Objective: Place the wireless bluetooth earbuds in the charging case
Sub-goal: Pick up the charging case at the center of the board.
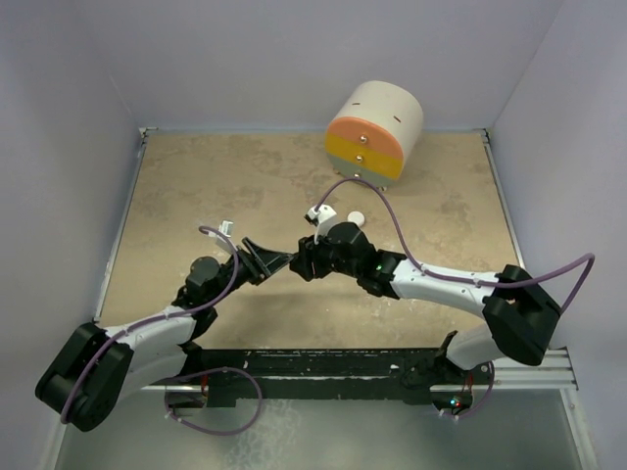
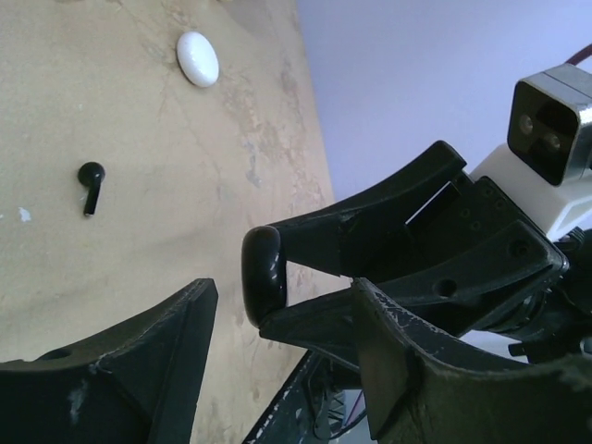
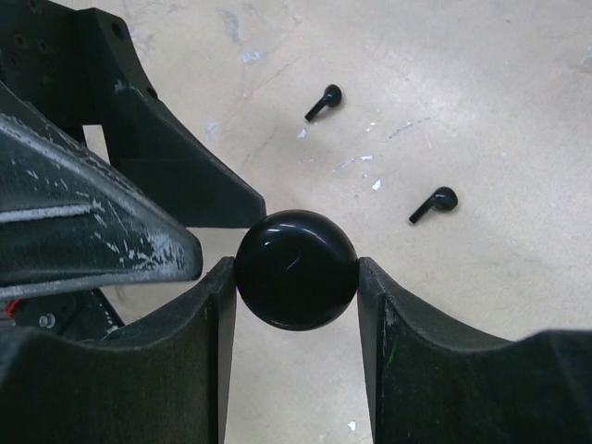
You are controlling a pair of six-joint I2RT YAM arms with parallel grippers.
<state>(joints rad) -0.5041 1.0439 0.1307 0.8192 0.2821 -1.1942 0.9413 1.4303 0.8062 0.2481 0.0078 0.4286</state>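
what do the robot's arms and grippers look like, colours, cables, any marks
The left arm and right arm are white tubular links between bulky black joint housings, each trailed by a thin purple cable. The left gripper and right gripper have matte black wedge-shaped plastic fingers, scuffed with pale scratches.

Pale lilac walls on 3 sides of beige stone-look tabletop w/ cream/orange drawer unit at back.
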